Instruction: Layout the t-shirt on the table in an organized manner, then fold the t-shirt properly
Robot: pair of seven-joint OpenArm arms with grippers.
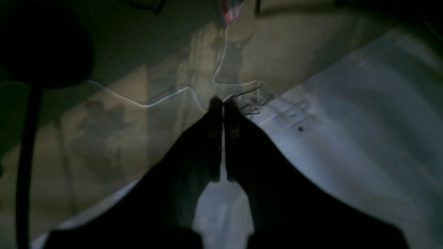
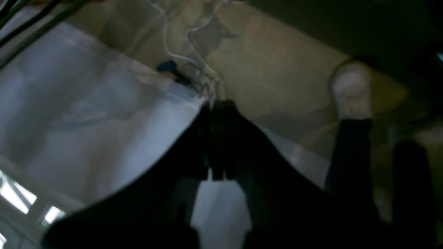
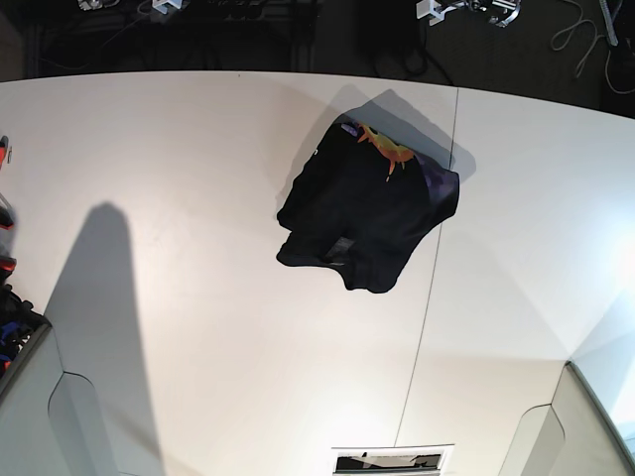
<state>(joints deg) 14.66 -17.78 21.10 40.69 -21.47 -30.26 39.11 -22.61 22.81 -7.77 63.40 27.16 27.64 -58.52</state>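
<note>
The black t-shirt [image 3: 367, 213] lies crumpled in a heap on the white table [image 3: 198, 198], right of centre toward the far side. Its orange-green print [image 3: 387, 149] and purple patch [image 3: 349, 126] face up at the far end. Neither arm shows in the base view. In the left wrist view my left gripper [image 1: 223, 103] has its fingers pressed together with nothing between them. In the right wrist view my right gripper [image 2: 218, 105] is shut and empty too. Both wrist views are dark and blurred, showing a table edge and floor but no t-shirt.
A thin dark seam [image 3: 437, 248] crosses the table beside the shirt. Grey bins stand at the near left [image 3: 30, 397] and near right [image 3: 595, 416]. Coloured items [image 3: 5, 327] sit at the left edge. Cables [image 1: 221, 69] and a white shoe [image 2: 351, 90] are on the floor.
</note>
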